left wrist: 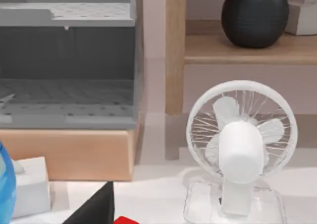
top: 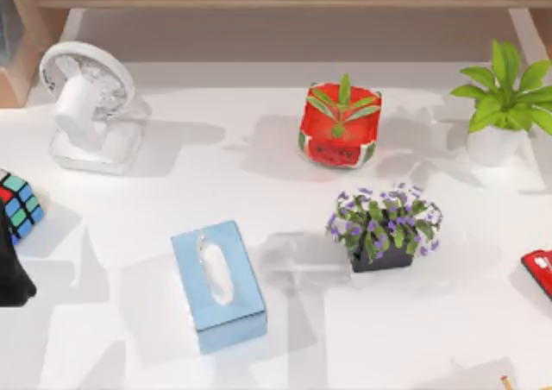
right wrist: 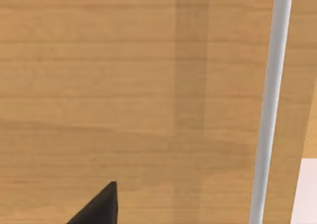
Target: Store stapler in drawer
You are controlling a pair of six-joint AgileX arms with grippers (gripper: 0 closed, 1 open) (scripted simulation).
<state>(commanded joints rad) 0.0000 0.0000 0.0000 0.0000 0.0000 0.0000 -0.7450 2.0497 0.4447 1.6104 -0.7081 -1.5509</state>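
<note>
Stapler [top: 540,271] sits at the right edge of the table [top: 345,338], only partly in frame: glossy red with a black edge, well apart from the other items. Left arm [top: 10,269] is a black shape at the table's left edge, just below the Rubik's cube [top: 19,204]; can't tell how its claw stands. Left wrist view has one black fingertip [left wrist: 96,209] low down with a red sliver just beside it, a white desk fan [left wrist: 241,144] ahead, a gray open compartment [left wrist: 67,65] on a wooden base, and a black round vase [left wrist: 254,16] on a wooden shelf. Right wrist view: one black fingertip [right wrist: 99,206] against a wood panel [right wrist: 124,85] with a white vertical strip; claw opening can't be told. Mid-table: blue tissue box [top: 217,285], purple-flowered plant [top: 383,224], watermelon-patterned pot [top: 340,127]. Green potted plant [top: 504,105] back right.
</note>
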